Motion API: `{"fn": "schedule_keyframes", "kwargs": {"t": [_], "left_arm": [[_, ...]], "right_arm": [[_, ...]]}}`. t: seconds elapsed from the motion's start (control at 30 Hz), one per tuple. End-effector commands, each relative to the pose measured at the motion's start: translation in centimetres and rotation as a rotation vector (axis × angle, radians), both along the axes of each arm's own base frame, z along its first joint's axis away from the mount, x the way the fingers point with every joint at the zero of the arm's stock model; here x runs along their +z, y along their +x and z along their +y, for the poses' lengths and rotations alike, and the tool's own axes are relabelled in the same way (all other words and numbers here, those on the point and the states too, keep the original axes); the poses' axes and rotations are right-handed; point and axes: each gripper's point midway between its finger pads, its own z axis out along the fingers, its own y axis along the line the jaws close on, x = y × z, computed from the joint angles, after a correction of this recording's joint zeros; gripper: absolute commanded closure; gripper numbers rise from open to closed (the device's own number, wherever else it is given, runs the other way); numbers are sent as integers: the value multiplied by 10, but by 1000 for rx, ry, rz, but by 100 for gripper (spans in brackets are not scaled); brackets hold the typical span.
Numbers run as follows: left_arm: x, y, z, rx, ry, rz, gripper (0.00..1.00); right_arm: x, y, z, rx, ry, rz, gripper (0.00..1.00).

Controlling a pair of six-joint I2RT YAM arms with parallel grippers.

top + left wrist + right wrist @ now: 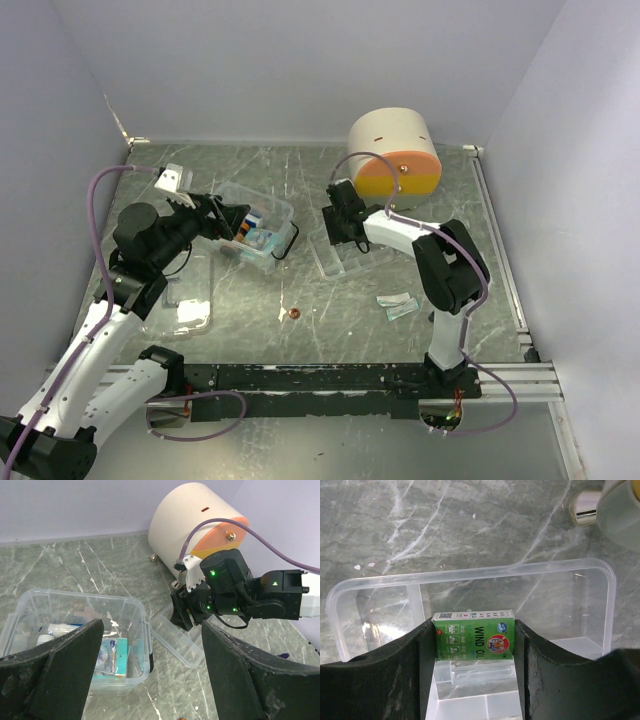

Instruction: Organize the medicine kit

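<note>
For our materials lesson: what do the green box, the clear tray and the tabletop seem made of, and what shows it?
The green box: probably printed cardboard; crisp edges, matte print. The clear tray: transparent glossy plastic; see-through with moulded rounded rim. The tabletop: looks like green veined marble, possibly a printed laminate.
</note>
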Motion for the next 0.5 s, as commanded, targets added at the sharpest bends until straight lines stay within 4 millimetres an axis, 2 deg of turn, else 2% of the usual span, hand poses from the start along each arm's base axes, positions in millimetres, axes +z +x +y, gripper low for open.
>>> {"fn": "schedule_keyframes", "kwargs": {"t": [0.0,0.1,0.2,0.3,0.47], "left_arm": [[5,1,5,17,6,-25,10],[5,1,5,17,8,-25,10],[5,1,5,19,7,-25,10],[5,1,5,17,6,-23,10],[5,2,4,16,2,-22,9]], "right_arm": [[-4,8,0,11,-6,6,48],[-6,9,2,12,3,28,44],[0,10,6,10,21,30,35],[12,10,7,3,37,15,27],[42,5,0,-31,58,-27,25]]}}
